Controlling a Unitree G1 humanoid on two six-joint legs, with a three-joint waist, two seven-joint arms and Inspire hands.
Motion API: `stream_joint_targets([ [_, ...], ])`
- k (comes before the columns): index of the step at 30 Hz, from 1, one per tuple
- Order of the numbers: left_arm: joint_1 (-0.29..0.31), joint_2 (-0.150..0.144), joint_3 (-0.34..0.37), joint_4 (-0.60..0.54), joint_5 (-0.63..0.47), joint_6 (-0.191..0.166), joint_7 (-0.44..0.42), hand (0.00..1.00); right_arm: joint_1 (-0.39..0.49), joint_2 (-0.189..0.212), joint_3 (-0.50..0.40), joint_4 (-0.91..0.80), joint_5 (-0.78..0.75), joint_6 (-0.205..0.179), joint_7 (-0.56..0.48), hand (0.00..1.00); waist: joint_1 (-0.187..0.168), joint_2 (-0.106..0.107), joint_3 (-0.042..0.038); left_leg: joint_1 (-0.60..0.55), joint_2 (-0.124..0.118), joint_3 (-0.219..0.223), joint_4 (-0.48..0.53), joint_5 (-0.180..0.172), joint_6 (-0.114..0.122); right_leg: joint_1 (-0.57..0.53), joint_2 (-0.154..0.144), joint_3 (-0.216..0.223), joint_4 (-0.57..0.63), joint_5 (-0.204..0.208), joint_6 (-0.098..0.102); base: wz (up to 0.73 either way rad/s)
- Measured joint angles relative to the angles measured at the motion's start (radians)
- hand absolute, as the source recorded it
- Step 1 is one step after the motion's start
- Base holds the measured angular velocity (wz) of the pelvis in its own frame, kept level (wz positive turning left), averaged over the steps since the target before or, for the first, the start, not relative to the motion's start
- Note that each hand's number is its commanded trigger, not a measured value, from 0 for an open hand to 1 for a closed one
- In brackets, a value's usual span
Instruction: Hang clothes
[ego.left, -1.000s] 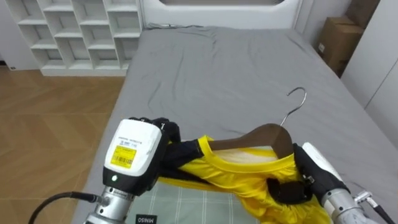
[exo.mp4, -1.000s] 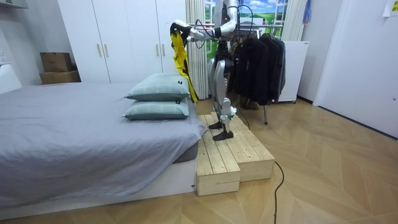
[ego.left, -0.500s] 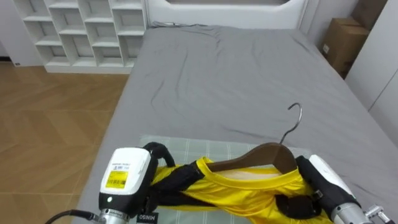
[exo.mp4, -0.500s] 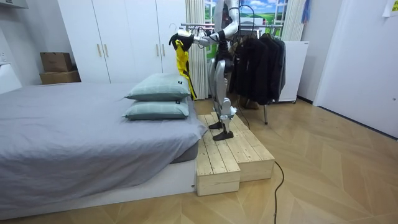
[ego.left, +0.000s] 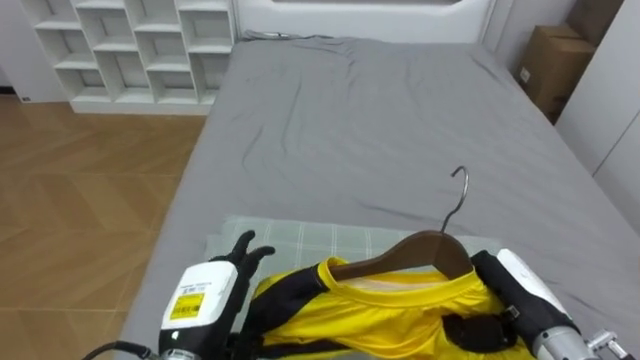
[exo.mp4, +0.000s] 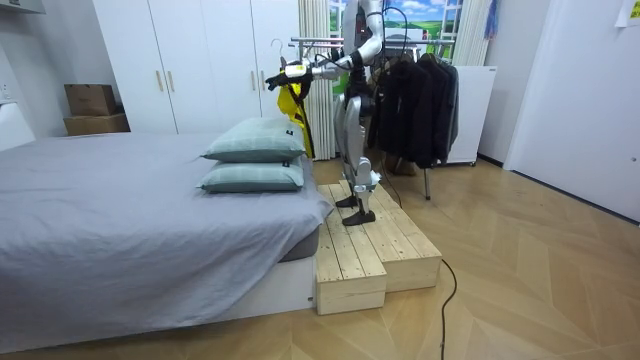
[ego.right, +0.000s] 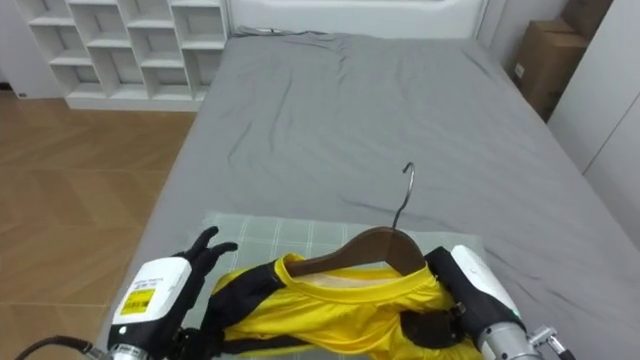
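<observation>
1. Your right hand (ego.left: 470, 328) is clenched on the right end of the wooden hanger (ego.left: 420, 250), through the yellow garment (ego.left: 380, 310). Your left hand (ego.left: 245, 250) is released, fingers straight, just beside the garment's dark left shoulder. The whole load therefore depends on one grip, held out over the pillow (ego.left: 290, 238) on the bed (ego.left: 380, 110). If that grip slackens, hanger and garment drop together.
2. The grip sits off-centre. I judge the hanger could tip toward its unsupported left side, and the garment could slide off that arm.
3. The hook (ego.left: 458, 195) points up and away from you, free. In the room view the clothes rack (exo.mp4: 320, 42) stands behind you, so a turn is needed. Swing too fast and the hook may twist out of line with the rail or snag the dark clothes (exo.mp4: 415, 100).
4. You stand on a wooden platform (exo.mp4: 370, 245). A careless step while turning could take you off its edge.
</observation>
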Motion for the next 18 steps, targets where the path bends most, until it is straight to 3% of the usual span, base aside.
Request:
stream_joint_targets([
  [7,0.015,-0.019,-0.061,0.075,-0.051,0.051,-0.079,0.0,0.005,0.009,0.0,0.0,0.051,0.014,0.009,1.0,-0.005,0.004,0.0003,-0.006,0.001,0.0,0.002,0.0,0.0,-0.001,0.0,0.001,0.002,0.0,0.0,-0.01],
  [10,0.025,-0.03,-0.062,0.089,-0.075,0.069,-0.125,0.0,0.004,0.033,0.0,0.0,0.063,0.021,0.015,1.0,-0.014,0.006,0.0003,-0.007,0.001,0.0,0.004,0.0,0.0,-0.002,0.001,0.001,0.002,0.0,0.0,0.0],
  [18,0.028,-0.045,-0.073,0.086,-0.092,0.07,-0.205,0.0,0.004,0.068,-0.006,0.0,0.13,0.021,0.03,1.0,-0.03,0.021,-0.0018,-0.007,0.0,-0.001,0.004,0.0,0.0,-0.001,0.001,-0.001,0.001,0.0,0.0,0.0],
])
